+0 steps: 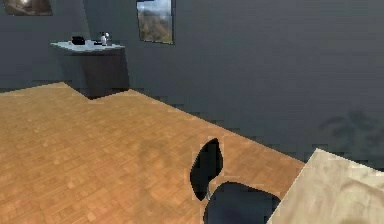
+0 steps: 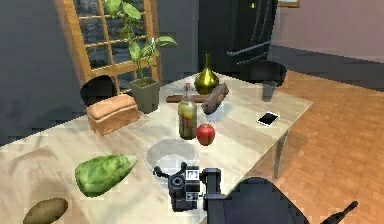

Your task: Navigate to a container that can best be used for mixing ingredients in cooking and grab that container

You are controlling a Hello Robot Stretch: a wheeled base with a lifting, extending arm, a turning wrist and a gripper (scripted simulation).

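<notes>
In the forward view, a dark cabinet (image 1: 95, 68) stands at the far left against the grey wall, with some small things on top that I cannot name, and a picture (image 1: 155, 20) hangs on the wall to its right. A black chair (image 1: 225, 185) stands near, just beside the corner of the table (image 1: 340, 190) at the right. In the arm side view the table top is laid out. The white bowl (image 2: 168, 157) stands near the close edge, and I cannot tell what is inside it. Beyond it stand a bottle (image 2: 187, 115) and a red apple (image 2: 205, 134), and farther away a pot (image 2: 147, 95) holding a green plant, a golden vase (image 2: 206, 78) and a grey cup (image 2: 268, 91). A lettuce (image 2: 105, 172) lies left of the bowl. The gripper (image 2: 170, 182) is at the bowl's near side. I cannot tell how its fingers stand or whether it holds anything.
</notes>
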